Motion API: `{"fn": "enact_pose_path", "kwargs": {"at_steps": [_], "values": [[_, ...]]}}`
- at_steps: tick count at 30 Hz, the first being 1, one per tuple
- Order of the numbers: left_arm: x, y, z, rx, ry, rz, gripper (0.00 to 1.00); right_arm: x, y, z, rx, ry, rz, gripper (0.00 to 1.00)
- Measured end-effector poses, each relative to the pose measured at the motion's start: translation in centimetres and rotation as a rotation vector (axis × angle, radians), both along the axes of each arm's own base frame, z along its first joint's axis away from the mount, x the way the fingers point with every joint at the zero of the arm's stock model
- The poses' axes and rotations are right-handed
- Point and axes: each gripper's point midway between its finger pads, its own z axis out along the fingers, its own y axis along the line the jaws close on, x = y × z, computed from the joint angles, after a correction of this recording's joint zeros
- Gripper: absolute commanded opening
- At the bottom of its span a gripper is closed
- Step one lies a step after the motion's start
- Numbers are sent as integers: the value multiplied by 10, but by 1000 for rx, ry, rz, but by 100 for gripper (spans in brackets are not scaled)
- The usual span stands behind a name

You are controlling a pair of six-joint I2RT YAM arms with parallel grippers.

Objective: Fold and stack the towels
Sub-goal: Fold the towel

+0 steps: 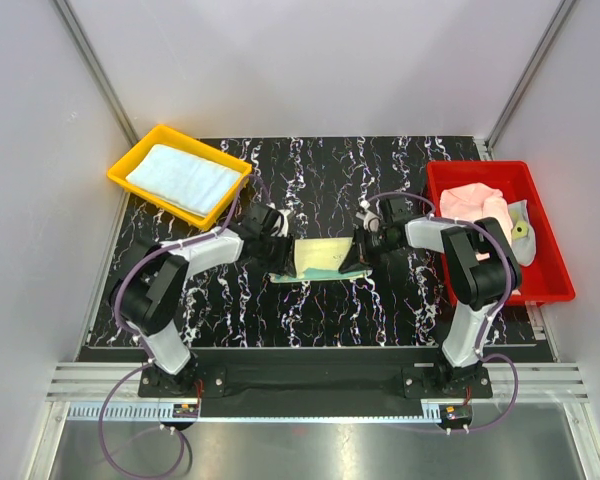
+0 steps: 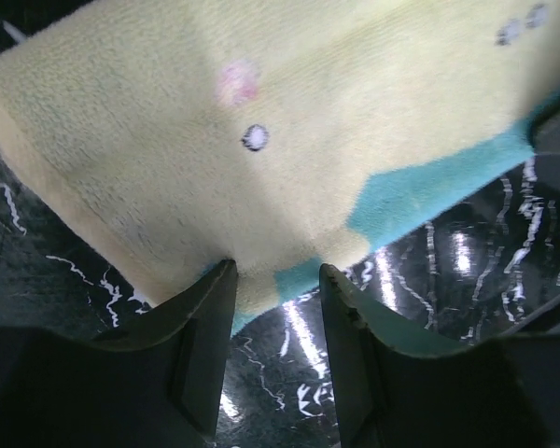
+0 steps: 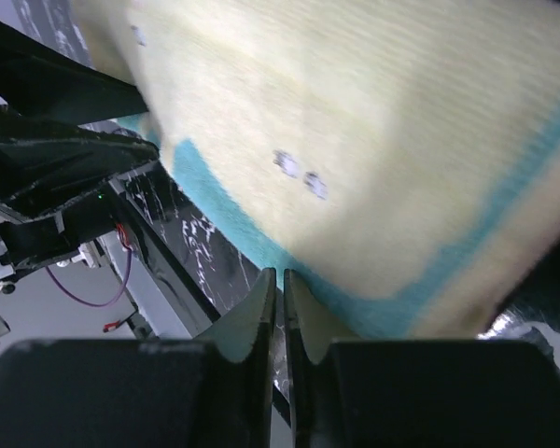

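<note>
A yellow towel with a teal border [image 1: 320,257] lies folded at the middle of the black marbled table, between my two grippers. My left gripper [image 1: 278,250] is at its left edge. In the left wrist view the gripper [image 2: 275,271] is open, with the towel's corner [image 2: 261,112] just at the fingertips. My right gripper [image 1: 360,255] is at the towel's right edge. In the right wrist view it [image 3: 280,275] is closed to a thin slit on the teal border of the towel [image 3: 383,140].
A yellow bin [image 1: 130,165] at the back left holds a folded light blue towel [image 1: 185,178]. A red bin [image 1: 550,285] at the right holds a crumpled pink towel [image 1: 475,205] and a pale patterned one [image 1: 525,230].
</note>
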Motion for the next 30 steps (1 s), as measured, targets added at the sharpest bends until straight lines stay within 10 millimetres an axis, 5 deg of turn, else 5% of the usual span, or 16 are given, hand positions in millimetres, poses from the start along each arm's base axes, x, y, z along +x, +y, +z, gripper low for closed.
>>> {"fn": "enact_pose_path", "kwargs": {"at_steps": [5,11,22,30], "values": [[-2,3,-9,0,13,26,46,-10,-5,-21,-21,66,-15,11],[-1,4,-7,-7,6,45,47,-10,-6,-20,-2,71,-26,11],[8,19,36,-30,-88,96,48,7,-17,19,-75,-63,-51,13],[-21,37,-9,28,15,133,46,3,-40,-20,-206,-12,-92,11]]}}
